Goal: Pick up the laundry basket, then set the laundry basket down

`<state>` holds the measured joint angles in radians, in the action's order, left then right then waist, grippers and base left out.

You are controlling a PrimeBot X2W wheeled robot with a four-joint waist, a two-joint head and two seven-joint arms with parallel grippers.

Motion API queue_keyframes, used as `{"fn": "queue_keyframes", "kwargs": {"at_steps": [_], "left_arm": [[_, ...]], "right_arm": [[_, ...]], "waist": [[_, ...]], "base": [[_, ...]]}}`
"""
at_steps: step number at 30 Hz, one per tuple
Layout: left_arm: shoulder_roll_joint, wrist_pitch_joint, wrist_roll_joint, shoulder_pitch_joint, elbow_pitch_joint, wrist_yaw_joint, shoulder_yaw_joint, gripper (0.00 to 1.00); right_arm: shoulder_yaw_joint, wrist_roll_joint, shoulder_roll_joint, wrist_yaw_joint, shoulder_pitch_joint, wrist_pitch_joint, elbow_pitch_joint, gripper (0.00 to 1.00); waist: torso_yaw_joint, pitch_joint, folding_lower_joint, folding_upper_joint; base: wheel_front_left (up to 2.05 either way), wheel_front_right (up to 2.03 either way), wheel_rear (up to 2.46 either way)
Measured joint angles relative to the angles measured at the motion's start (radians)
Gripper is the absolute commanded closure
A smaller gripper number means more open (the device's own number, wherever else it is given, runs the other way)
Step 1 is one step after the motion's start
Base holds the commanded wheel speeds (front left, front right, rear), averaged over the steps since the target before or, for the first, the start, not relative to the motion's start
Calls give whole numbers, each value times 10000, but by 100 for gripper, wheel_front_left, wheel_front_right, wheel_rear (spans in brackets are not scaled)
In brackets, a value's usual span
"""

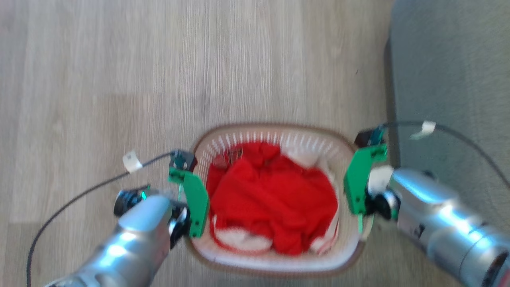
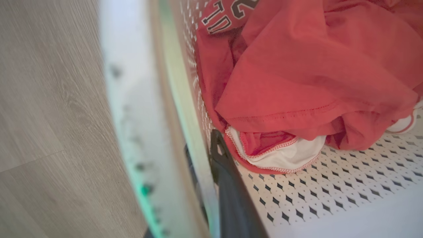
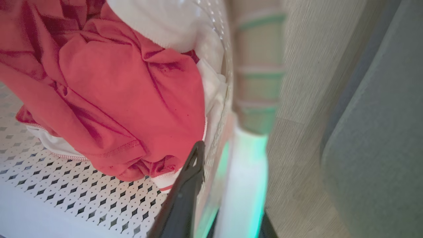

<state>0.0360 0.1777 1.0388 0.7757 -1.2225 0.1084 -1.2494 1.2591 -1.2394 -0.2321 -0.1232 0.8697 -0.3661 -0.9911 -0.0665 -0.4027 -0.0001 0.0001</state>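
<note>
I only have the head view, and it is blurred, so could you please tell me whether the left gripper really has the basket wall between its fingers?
Observer: Yes. In the left wrist view the left gripper straddles the wall of the laundry basket, with one dark finger inside and the other just outside.
Operator: Thank you. Is the right side the same?
Observer: The right gripper has its inner finger inside, beside the red garment. Its outer finger is mostly hidden by the blurred rim.
Operator: Is the basket packed full?
Observer: No, the perforated floor lies bare next to the left finger.
</note>
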Motion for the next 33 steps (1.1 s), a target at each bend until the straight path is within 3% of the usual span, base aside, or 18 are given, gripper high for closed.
{"fn": "queue_keyframes", "kwargs": {"at_steps": [5, 20, 33], "left_arm": [[82, 562, -2, -614, -27, 146, -105, 100], [968, 2157, 13, -2342, 1643, 128, -320, 100], [1189, 2537, 12, -2494, 2048, 123, -343, 100]], "right_arm": [[79, 6, 209, 0, -838, -637, 59, 100], [203, 59, 510, 0, -2219, -1774, 33, 100], [259, -23, 594, 0, -2408, -2224, -65, 100]], "waist": [[96, 991, 0, 0], [78, 3653, 0, 0], [-63, 4045, 0, 0]], "base": [[0, 0, 0], [0, 0, 0], [0, 0, 0]]}}
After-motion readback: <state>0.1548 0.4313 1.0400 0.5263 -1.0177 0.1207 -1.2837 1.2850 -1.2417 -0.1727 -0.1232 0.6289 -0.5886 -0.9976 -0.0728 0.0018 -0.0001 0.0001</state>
